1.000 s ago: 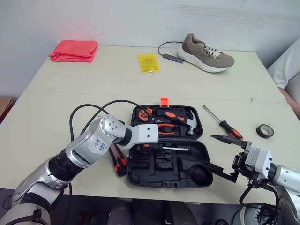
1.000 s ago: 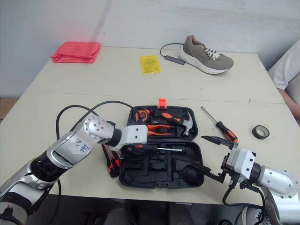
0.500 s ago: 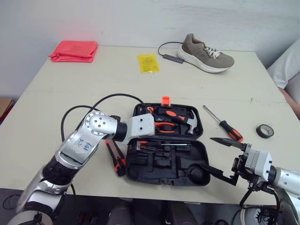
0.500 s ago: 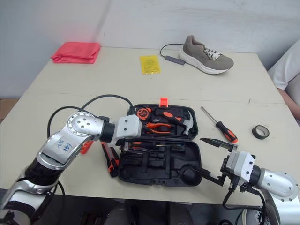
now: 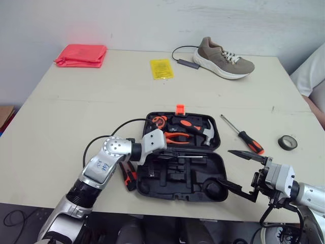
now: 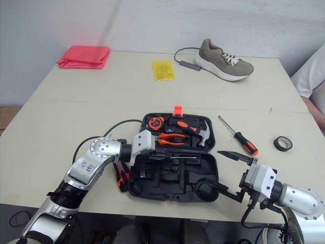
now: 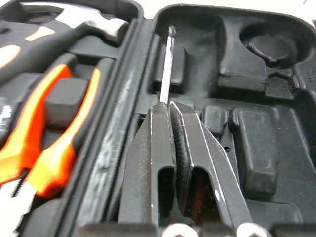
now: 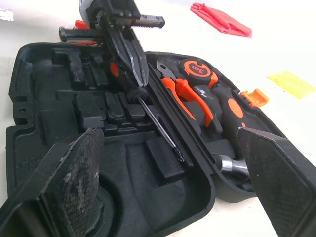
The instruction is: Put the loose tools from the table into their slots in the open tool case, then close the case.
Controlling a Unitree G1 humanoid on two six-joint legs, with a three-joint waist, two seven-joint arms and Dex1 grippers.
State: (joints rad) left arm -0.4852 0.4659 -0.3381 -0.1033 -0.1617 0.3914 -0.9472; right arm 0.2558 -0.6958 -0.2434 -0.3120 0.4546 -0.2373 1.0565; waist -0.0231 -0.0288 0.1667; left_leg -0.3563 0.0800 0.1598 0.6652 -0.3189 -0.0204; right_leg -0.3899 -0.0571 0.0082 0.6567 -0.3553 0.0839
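The open black tool case [image 5: 148, 187] lies near the table's front edge. Its far half holds a hammer [image 5: 204, 133], orange pliers [image 5: 177, 136] and a tape measure [image 5: 159, 121]. A screwdriver [image 7: 168, 64] lies in the near half. My left gripper [image 5: 161, 154] is shut with nothing between its fingers, its tips at that screwdriver's handle. My right gripper [image 5: 242, 173] stands open just right of the case, holding nothing. Loose on the table are an orange-handled screwdriver [image 5: 245, 135], a black tape roll [image 5: 287, 142] and an orange utility knife [image 5: 128, 176] by the case's left side.
At the back of the table lie a shoe [image 5: 223, 57] with a cable beside it, a yellow packet [image 5: 161, 68] and a red cloth [image 5: 80, 54]. A person's white sleeve [image 5: 312, 71] shows at the right edge.
My left forearm has swung toward the front right, and its gripper has shut over the case's near half. The right arm has stayed put.
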